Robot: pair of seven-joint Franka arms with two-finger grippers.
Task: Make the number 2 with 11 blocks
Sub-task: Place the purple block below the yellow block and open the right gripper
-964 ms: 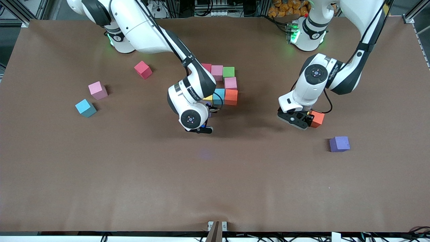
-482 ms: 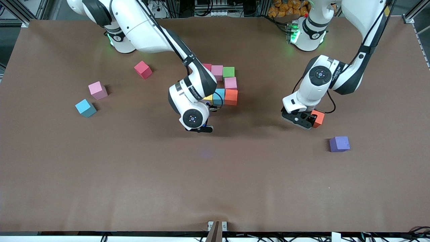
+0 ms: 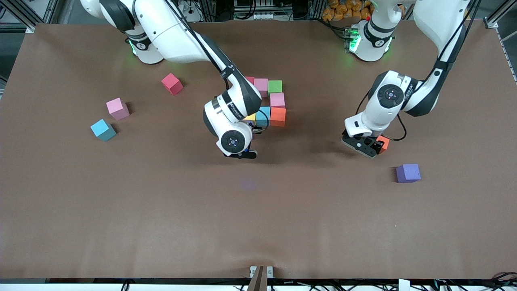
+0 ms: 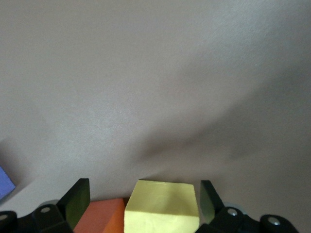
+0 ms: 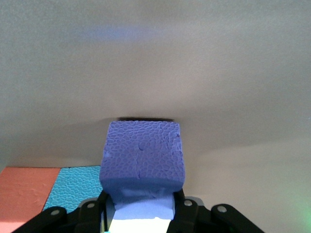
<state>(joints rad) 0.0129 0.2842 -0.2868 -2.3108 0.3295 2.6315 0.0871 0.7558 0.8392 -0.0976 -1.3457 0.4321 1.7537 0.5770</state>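
Brown table (image 3: pixel 161 210) — two purple blocks: one in clenched right gripper (image 5: pixel 141 213), one loose (image 3: pixel 408 173); left gripper (image 4: pixel 141 204) released.

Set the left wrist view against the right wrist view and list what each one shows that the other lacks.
Only the left wrist view: a yellow block between the open fingers of the left gripper, with an orange block beside it.
Only the right wrist view: a purple block clamped in the shut right gripper, just above the table, with a light blue block and another orange block beside it.
Both: the bare brown table.
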